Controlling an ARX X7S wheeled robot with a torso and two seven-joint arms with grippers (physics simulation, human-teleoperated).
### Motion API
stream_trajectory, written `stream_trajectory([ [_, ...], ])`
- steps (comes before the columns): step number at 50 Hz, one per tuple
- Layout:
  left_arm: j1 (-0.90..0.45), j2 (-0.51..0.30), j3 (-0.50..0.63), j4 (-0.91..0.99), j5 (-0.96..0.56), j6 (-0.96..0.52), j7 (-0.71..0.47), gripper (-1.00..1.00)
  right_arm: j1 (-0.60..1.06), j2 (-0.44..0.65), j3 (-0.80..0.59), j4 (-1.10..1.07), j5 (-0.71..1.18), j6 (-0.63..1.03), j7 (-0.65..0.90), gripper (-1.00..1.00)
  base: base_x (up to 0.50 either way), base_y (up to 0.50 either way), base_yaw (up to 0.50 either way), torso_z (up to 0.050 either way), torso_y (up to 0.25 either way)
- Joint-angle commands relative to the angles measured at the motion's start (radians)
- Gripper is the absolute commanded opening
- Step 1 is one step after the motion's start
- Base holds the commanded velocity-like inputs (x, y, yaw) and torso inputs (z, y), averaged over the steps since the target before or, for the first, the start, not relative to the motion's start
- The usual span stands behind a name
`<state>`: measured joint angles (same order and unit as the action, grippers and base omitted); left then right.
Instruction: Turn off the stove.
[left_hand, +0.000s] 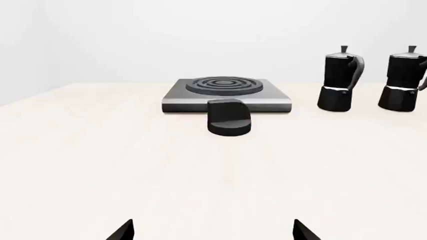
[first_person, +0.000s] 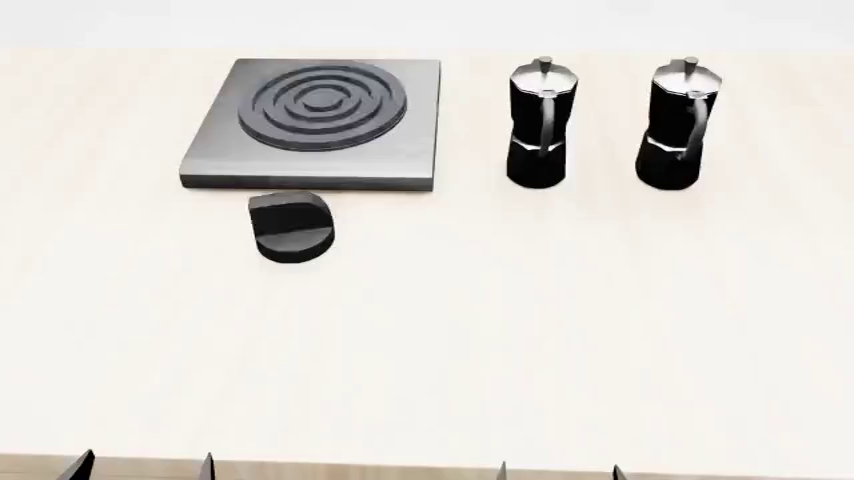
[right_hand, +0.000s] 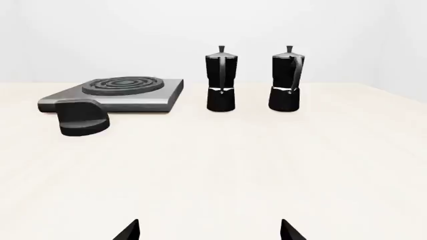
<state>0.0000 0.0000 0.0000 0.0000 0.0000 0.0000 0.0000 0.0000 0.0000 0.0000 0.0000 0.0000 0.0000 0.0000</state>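
My left gripper (first_person: 144, 464) and my right gripper (first_person: 558, 468) both sit at the near edge of the worktop (first_person: 534, 330), only their dark fingertips showing, each pair spread apart with nothing between them. The stove (first_person: 400, 120), a square grey brushed-metal plate with a round burner (first_person: 323, 103) of concentric rings, lies toward the far left of the worktop. Its black knob (first_person: 292, 227) rests on the worktop just in front of the plate's near edge, close to it; whether they touch I cannot tell. Two black moka pots with silver lids stand upright to the right of the stove, the nearer one (first_person: 539, 122) just beside it, the other (first_person: 675, 124) farther right.
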Motion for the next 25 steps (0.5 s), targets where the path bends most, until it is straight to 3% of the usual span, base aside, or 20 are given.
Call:
stream_trajectory([
  [1,0.002,-0.016,0.017,0.002,-0.016,0.003,-0.019,1.00,-0.002,0.015,-0.022,-0.003,0.016,0.003,0.020,1.00,0.00,0.00,0.00,0.000,0.000],
  [25,-0.029,-0.047,0.055,-0.026,-0.019,0.037,-0.069,1.00,0.003,0.076,-0.052,-0.042,0.059,0.051,0.066,1.00,0.00,0.00,0.00,0.000,0.000],
])
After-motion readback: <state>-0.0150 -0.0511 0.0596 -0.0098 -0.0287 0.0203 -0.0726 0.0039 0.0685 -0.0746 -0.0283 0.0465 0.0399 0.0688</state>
